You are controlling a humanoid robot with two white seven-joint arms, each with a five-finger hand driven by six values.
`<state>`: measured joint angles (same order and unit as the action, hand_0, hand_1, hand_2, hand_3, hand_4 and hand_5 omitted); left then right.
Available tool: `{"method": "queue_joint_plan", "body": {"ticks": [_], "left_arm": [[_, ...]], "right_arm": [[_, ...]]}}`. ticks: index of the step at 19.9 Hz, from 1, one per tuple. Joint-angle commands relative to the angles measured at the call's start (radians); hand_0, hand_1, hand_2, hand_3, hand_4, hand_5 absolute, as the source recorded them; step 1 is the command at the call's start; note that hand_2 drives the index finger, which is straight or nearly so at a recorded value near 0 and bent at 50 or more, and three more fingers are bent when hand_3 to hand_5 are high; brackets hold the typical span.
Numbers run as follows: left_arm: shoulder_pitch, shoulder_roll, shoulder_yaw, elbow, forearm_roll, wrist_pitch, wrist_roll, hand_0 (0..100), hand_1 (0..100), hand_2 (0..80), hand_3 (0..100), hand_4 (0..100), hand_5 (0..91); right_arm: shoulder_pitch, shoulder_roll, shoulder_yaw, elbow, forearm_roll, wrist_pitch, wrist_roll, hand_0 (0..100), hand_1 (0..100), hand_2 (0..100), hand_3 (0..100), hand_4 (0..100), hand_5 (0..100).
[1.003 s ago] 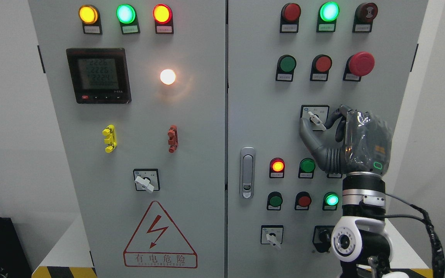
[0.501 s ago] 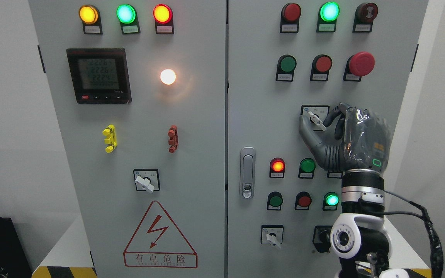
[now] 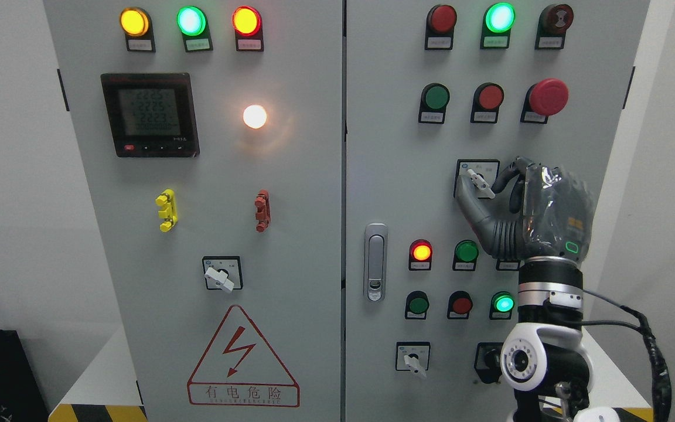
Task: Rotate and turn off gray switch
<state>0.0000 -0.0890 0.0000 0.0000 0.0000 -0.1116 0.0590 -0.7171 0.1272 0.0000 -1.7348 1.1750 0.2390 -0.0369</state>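
1. Right hand (image 3: 510, 205), dark grey w/ plastic wrap, arm up from lower right; thumb and fingers pinch the small grey-white rotary switch lever (image 3: 480, 183) on the right door, mid-height; left hand not in view.
2. Progress: grip made; lever sits diagonal, tip lower right; turn prob. not finished; release left.
3. Nearby: green lit button (image 3: 503, 303) below the wrist; red mushroom stop button (image 3: 547, 97) above; nothing blocks the turn, but wrist hides part of the panel.

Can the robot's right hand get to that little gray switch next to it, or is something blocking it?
Yes, most likely. The right hand is already up at the gray switch, with its thumb below the white lever and its fingers just right of it. Nothing stands between them. Whether they actually touch the lever is hard to tell.
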Motion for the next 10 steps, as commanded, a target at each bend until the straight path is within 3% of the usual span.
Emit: {"method": "queue_joint_plan", "body": {"ticks": [1,10], "left_arm": [[-0.009,0.000,0.008,-0.025,0.020,0.000,-0.001,12,39,0.0,0,0,0.0],[-0.009,0.000,0.008,-0.025,0.020,0.000,-0.001,12,39,0.0,0,0,0.0]], "right_arm": [[-0.001,0.000,0.008,0.003,0.000,0.000,-0.004,24,28,68,100,100,100],[0.001,0.000,0.009,0.003,0.000,0.000,-0.003,27,29,69,100,100,100]]}}
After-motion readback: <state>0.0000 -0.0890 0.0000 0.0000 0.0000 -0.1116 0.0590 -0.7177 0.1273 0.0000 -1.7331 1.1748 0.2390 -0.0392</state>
